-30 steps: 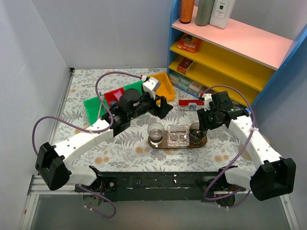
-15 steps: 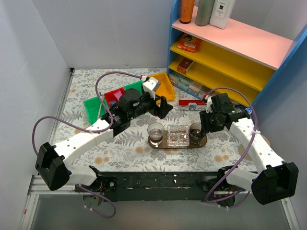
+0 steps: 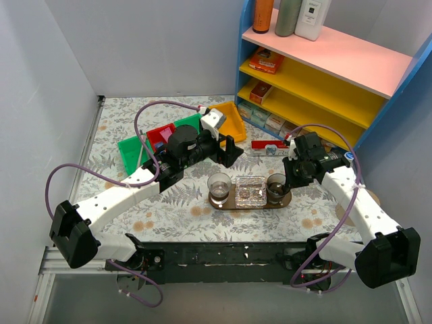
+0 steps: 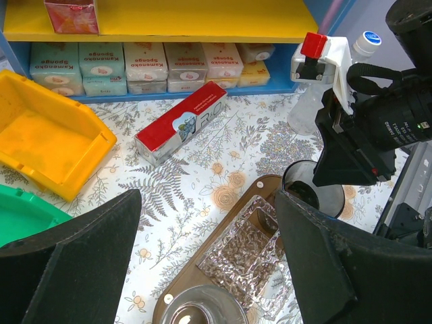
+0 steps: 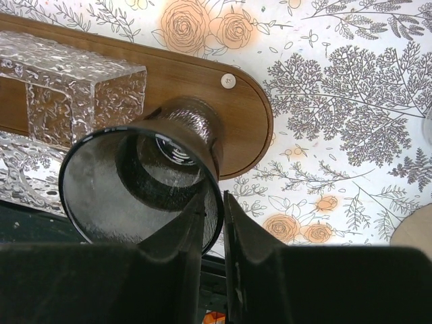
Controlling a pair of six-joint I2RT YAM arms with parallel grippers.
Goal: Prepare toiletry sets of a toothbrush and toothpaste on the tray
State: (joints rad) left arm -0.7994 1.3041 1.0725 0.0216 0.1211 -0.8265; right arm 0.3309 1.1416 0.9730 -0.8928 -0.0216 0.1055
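The oval dark-brown tray (image 3: 233, 202) lies on the floral table between the arms. It carries a clear cup (image 3: 219, 185), a ribbed glass dish (image 3: 250, 190) and a dark cup (image 3: 275, 187) at its right end. My right gripper (image 3: 287, 177) is shut on the dark cup's rim (image 5: 145, 196), one finger inside and one outside (image 5: 214, 202), with the tray's end (image 5: 236, 128) below. My left gripper (image 3: 229, 150) hangs open and empty above the tray (image 4: 206, 202). No toothpaste tube is clearly in view. A pale stick (image 3: 142, 147) lies in the green bin.
Green (image 3: 131, 154), red (image 3: 160, 137) and yellow (image 3: 229, 121) bins stand behind the left gripper. A red-and-white box (image 3: 266, 147) lies by the blue shelf unit (image 3: 304, 88) with its soap packs. A bottle (image 4: 317, 81) stands near the right arm.
My right wrist has shifted slightly while holding the dark cup at the tray's right end. The left arm has not moved.
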